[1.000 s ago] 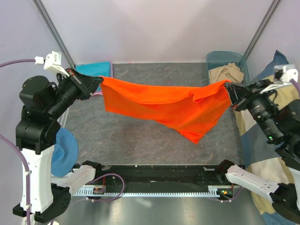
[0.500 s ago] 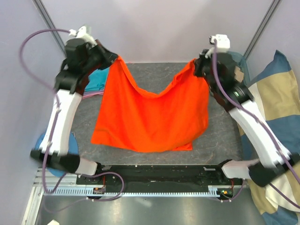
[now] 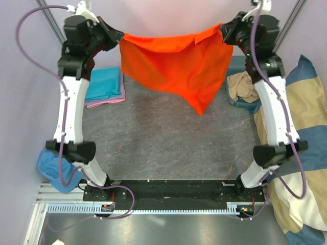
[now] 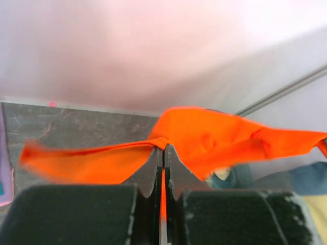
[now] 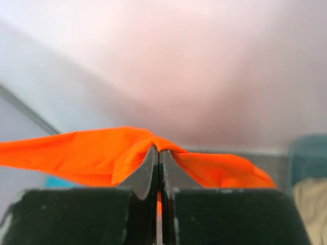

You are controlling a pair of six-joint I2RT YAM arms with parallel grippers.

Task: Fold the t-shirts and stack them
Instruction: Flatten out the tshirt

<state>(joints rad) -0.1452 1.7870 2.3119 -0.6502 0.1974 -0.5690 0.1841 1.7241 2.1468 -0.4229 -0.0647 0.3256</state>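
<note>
Bright orange t-shirt (image 3: 173,61) hangs spread at the far side, sagging to a point, perhaps doubled; left gripper (image 3: 118,38) and right gripper (image 3: 222,31) clamp its top corners.

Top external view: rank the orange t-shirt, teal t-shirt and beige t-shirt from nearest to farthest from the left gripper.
1. Orange t-shirt: clamped in the left gripper, hanging across the back.
2. Teal t-shirt: folded, back left, below that arm.
3. Beige t-shirt: crumpled, back right.

Bright even light, blurry wrist backgrounds
</note>
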